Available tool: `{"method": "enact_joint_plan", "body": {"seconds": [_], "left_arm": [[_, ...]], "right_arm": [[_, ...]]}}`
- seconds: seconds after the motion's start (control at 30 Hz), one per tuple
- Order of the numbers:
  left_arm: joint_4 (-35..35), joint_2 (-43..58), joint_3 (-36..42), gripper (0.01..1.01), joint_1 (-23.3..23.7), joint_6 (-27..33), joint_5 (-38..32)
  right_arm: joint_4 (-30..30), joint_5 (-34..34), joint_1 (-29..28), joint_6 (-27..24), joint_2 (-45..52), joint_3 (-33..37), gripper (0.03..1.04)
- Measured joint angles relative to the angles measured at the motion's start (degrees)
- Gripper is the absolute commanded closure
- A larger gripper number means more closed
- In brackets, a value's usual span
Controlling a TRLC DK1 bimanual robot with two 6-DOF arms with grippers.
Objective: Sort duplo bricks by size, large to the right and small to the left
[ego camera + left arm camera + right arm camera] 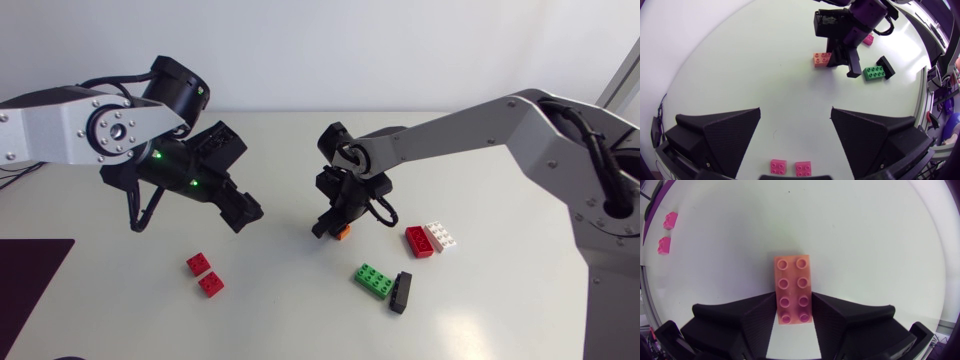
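Observation:
An orange two-by-four brick (343, 232) (821, 59) (793, 290) lies flat on the white table (280, 310) at its middle. My right gripper (332, 228) (793, 317) (842, 62) points down over it, and both fingers press its long sides near one end, so it is shut on the brick. Two small red bricks (198, 263) (211, 284) (778, 166) (670, 220) sit left of centre. My left gripper (240, 212) (795, 112) hovers open above the table, just past those two bricks, with nothing between its fingers.
To the right of my right gripper lie a green brick (374, 280) (873, 73), a black brick (401, 292) (885, 66), a large red brick (419, 241) and a white brick (440, 235). A dark mat (30, 280) covers the front left corner.

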Motion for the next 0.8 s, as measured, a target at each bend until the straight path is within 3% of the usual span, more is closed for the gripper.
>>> {"method": "enact_joint_plan", "body": {"seconds": [0.23,0.5,0.8], "left_arm": [[1.42,1.57,-0.11,0.052,-4.92,-0.04,0.00],[3.21,7.32,0.57,0.052,-11.30,-1.03,0.02],[4.17,17.59,6.40,0.056,-19.39,-1.55,0.22]], "right_arm": [[4.13,0.83,-1.55,0.00,-8.55,-12.35,0.81],[5.03,0.87,-12.68,-1.25,-19.72,-20.90,0.79],[7.93,0.11,-21.31,-3.69,-21.90,-26.82,0.77]]}}
